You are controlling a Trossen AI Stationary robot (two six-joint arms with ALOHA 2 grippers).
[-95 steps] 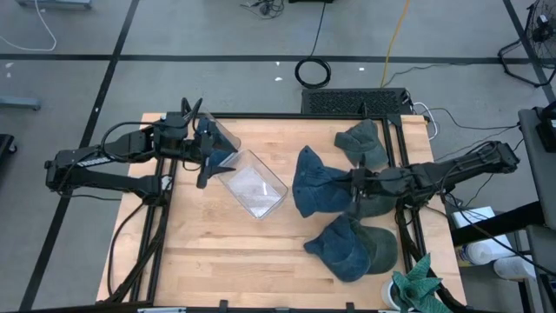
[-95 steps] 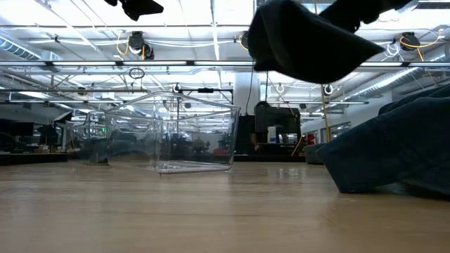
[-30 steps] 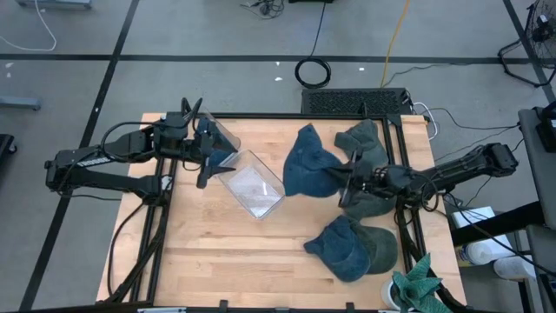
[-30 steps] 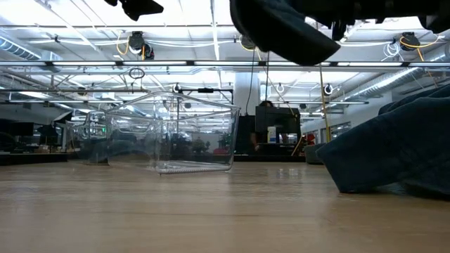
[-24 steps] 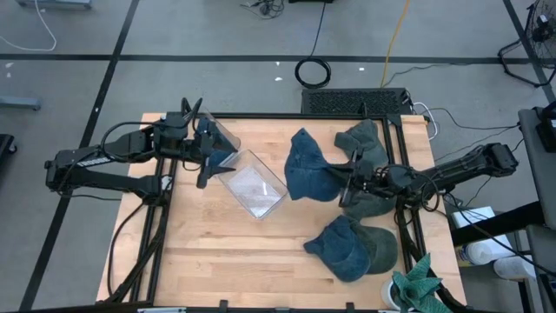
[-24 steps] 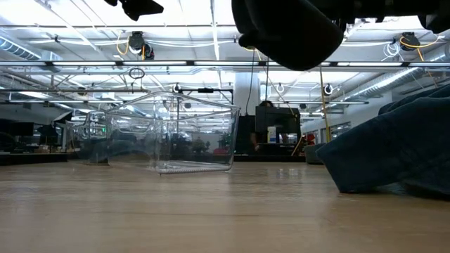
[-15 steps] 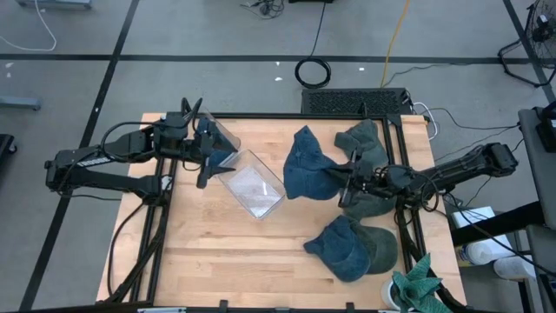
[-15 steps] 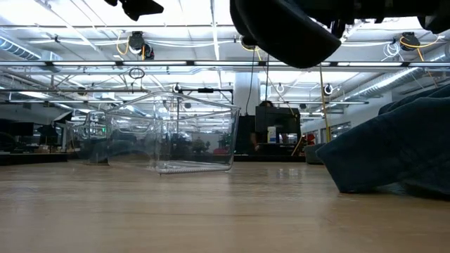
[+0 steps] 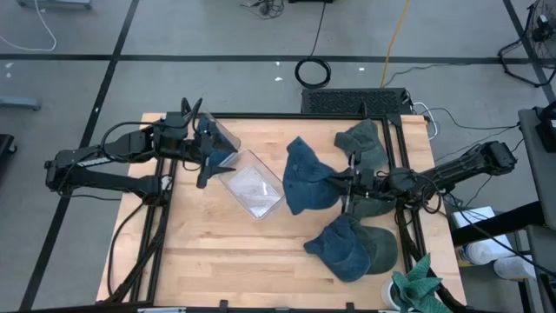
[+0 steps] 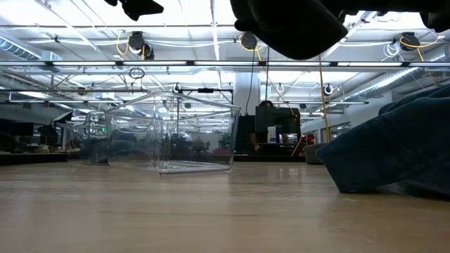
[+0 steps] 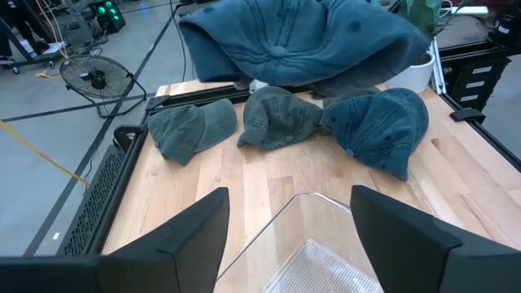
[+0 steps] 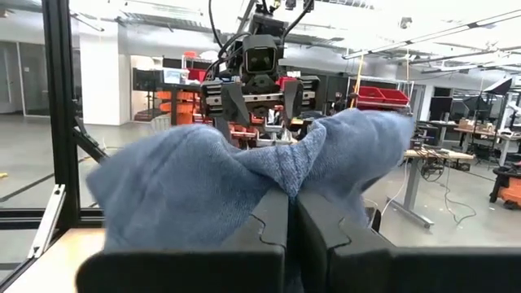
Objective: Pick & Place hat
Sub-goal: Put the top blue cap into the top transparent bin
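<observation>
A blue hat (image 9: 304, 181) is up in the air in my right gripper (image 9: 344, 184), right of the clear plastic bin (image 9: 252, 187). The low view shows this hat (image 10: 288, 28) high above the table, and the left wrist view shows it (image 11: 301, 41) over the other hats. My left gripper (image 11: 289, 236) is open at the bin's far left corner (image 9: 215, 156), both fingers high above the bin's rim (image 11: 303, 199); no touch shows. The bin stands on the wooden table on its base. My right gripper is shut on a bunched fold of the blue hat's cloth (image 12: 285, 175), pinched between the two fingers. The fingers come level from the table's right side. The hat is lifted clear and spreads out beyond the fingertips toward the bin.
Four more hats lie at the table's right: a grey-green hat (image 9: 365, 139) far, one (image 9: 372, 207) under my right arm, a blue hat (image 9: 343, 248) and a green hat (image 9: 384, 248) near. A green potted plant sits at the near right corner. Bare wood (image 9: 226, 252) lies near left.
My right gripper, still shut, has raised the blue hat a little; the hat stays lifted clear and has swung slightly.
</observation>
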